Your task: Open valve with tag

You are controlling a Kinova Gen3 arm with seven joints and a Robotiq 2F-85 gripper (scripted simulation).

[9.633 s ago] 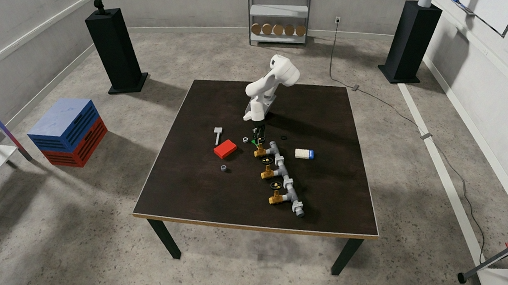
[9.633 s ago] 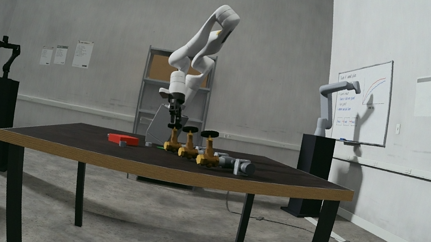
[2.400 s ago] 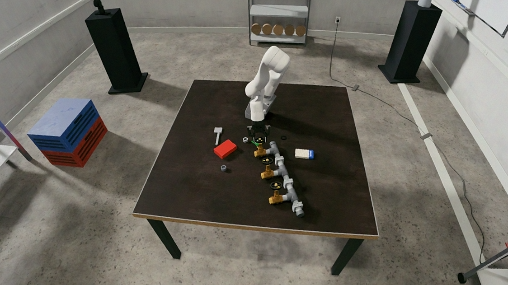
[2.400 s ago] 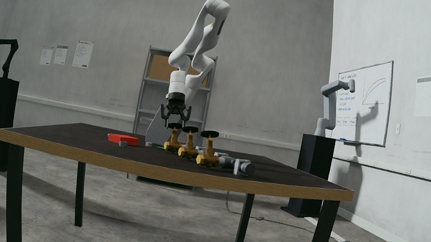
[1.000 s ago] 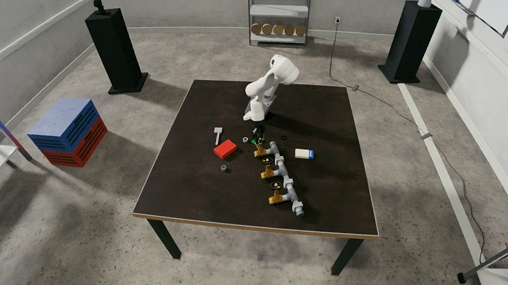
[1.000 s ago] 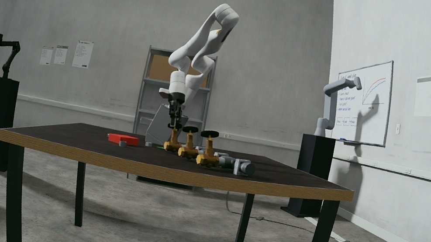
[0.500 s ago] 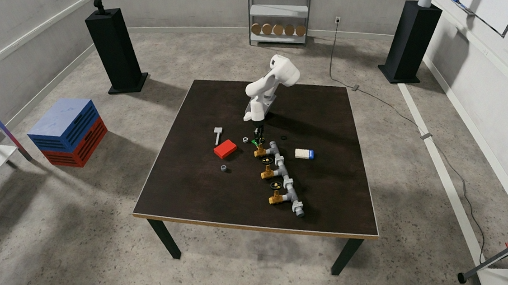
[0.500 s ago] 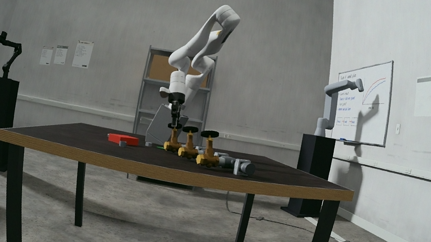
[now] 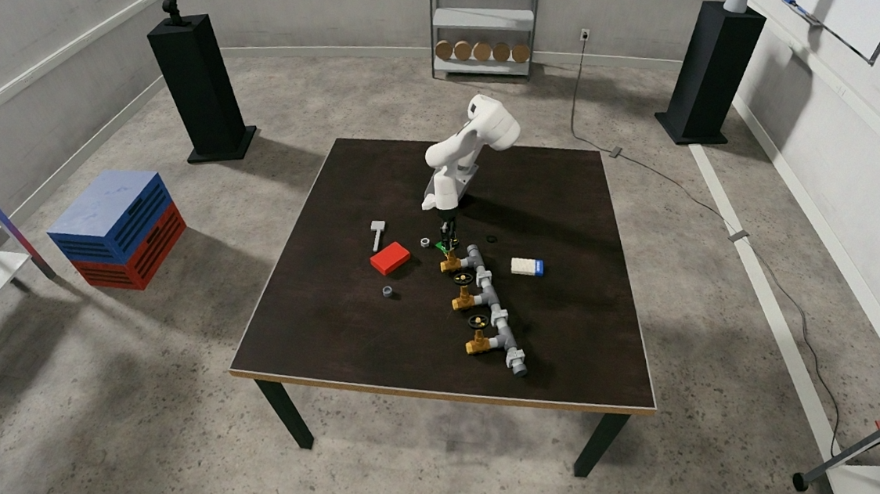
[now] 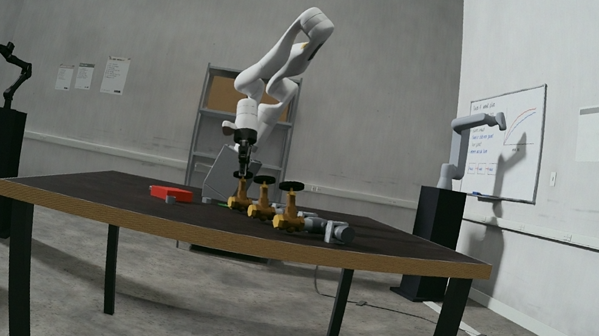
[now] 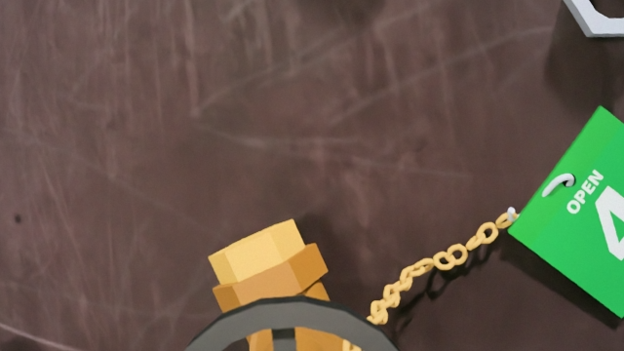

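Three golden valves stand in a row on the dark table [image 9: 337, 330] [image 10: 244, 243], each joined to the grey pipe [image 9: 494, 300] [image 10: 316, 225], and each having a black wheel on top. We find the task's valve [image 9: 452, 266] [image 10: 239, 204] [image 11: 265, 263] at the end of the row nearest to the arm's base. From it goes a golden chain [image 11: 455, 255] to the green tag [image 9: 441, 246] [image 10: 224, 204] [image 11: 577, 234], which lies on the table beside it; in the wrist view we can read "OPEN" and a 4, and the rest is cut by the edge. The gripper [image 9: 449, 244] [image 10: 242, 173] points down at the wheel [image 10: 236, 174] [image 11: 292, 314] of this valve. Its fingers are a good part open, not fully, and they are not closed on anything; whether they touch the wheel, we cannot tell. The middle valve [image 9: 463, 302] [image 10: 260, 209] and the far valve [image 9: 479, 345] [image 10: 288, 221] stand apart from the gripper. We see also a red block [image 9: 390, 257] [image 10: 170, 193] and, near it, a pale mallet [image 9: 378, 234]. On the other side of the pipe lies a white and blue box [image 9: 526, 267].
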